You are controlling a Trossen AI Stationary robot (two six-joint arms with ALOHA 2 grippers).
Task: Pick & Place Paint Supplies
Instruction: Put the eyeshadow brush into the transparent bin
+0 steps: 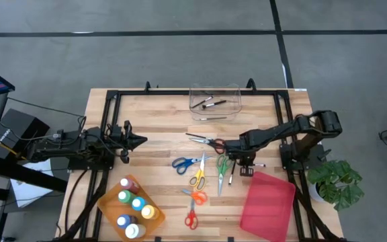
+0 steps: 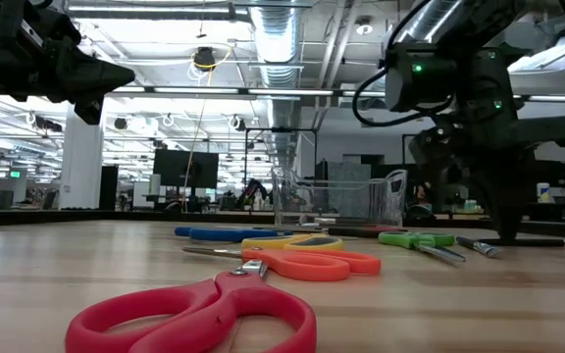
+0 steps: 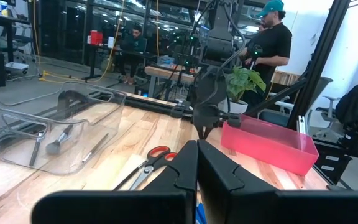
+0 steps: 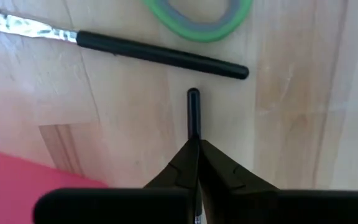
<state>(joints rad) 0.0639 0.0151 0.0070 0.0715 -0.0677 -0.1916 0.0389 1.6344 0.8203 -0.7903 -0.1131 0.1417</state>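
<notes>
While both jaws are closed, right gripper (image 4: pixel 194 146) pinches one brush (image 4: pixel 193 112); six scissors (image 1: pixel 195 197).

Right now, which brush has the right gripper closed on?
Start at the pink tray on the wooden table's right side. Just beyond its far left corner, the right gripper is shut on a thin dark brush. Its neighbour, a longer silver-ferruled brush, lies untouched beside the green scissors handle.

scissors (image 1: pixel 197 178): 6 | paint bottles (image 1: pixel 135 208): 6 | brushes (image 1: pixel 211 103): at least 5 | bins (image 1: pixel 214 101): 3
</notes>
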